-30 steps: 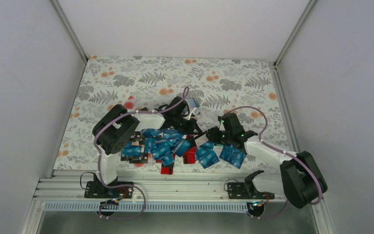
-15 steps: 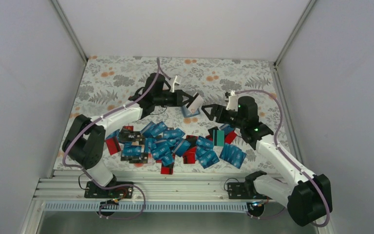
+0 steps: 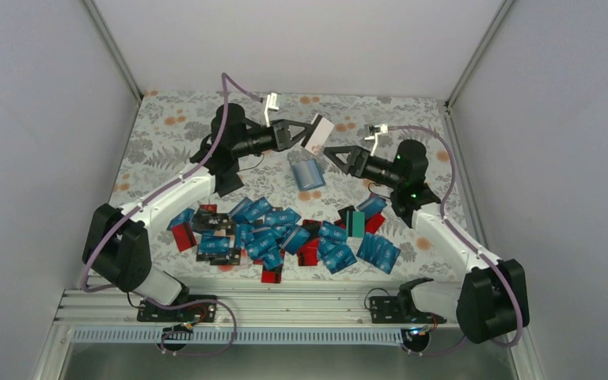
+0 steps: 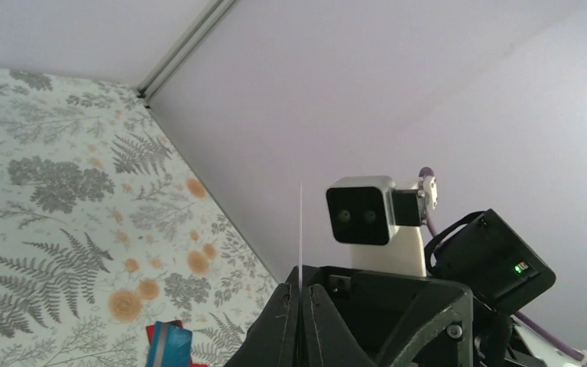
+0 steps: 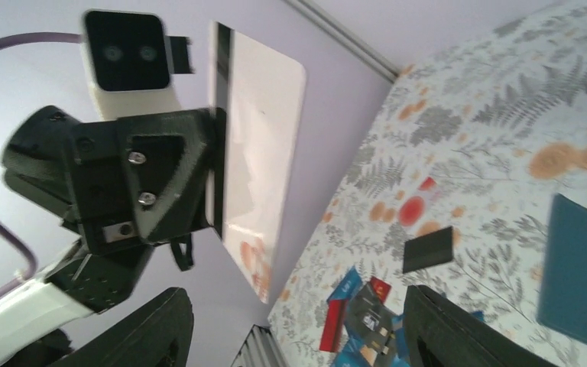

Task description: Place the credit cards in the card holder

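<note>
My left gripper (image 3: pixel 301 133) is raised over the back of the table, shut on a credit card (image 3: pixel 320 134). This card shows a white face with a black stripe (image 5: pixel 260 153) in the right wrist view and only a thin upright edge (image 4: pixel 300 229) in the left wrist view. My right gripper (image 3: pixel 337 158) faces it from the right with its jaws wide apart and nothing between them. The teal-blue card holder (image 3: pixel 307 172) lies flat on the cloth below both grippers. A pile of mostly blue credit cards (image 3: pixel 285 233) lies nearer the arm bases.
A black card (image 5: pixel 428 248) lies apart from the pile on the floral cloth (image 3: pixel 380 127). A teal-green card (image 3: pixel 355 222) and red cards (image 3: pixel 183 236) lie among the blue ones. White walls close in the back and both sides.
Both arms have risen from the pile toward the back. The left gripper has carried the card up with it. The right gripper has opened and turned to face the card.
</note>
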`<state>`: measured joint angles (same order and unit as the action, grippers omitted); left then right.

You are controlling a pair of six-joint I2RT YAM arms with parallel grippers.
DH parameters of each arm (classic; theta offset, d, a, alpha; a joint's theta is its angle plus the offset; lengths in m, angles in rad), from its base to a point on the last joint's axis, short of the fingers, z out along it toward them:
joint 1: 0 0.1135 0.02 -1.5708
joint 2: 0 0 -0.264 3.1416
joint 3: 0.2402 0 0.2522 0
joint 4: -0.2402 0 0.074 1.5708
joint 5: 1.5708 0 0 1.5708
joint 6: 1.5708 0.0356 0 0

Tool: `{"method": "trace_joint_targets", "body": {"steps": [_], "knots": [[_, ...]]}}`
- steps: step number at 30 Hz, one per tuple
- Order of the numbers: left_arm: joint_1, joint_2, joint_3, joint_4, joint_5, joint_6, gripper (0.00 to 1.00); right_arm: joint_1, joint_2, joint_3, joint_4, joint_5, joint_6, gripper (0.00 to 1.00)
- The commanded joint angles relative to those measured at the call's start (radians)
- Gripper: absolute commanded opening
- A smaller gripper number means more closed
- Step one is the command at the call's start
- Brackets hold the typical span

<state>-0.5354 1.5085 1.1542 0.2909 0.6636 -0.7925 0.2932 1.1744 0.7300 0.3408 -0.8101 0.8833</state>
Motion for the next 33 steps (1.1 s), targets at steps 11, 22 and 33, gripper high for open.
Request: {"method": "trace_joint_targets", "body": {"steps": [11,22,33], "knots": [[0.003,0.004,0.006,0.161,0.070,-0.085,0.02,-0.003,0.079,0.099,0.297,-0.120,0.115,0.45],[0.003,0.005,-0.015,0.198,0.085,-0.102,0.02,-0.001,0.118,0.130,0.307,-0.137,0.094,0.38],[0.003,0.004,-0.045,0.214,0.079,-0.109,0.03,-0.001,0.157,0.170,0.315,-0.152,0.075,0.04]]}}
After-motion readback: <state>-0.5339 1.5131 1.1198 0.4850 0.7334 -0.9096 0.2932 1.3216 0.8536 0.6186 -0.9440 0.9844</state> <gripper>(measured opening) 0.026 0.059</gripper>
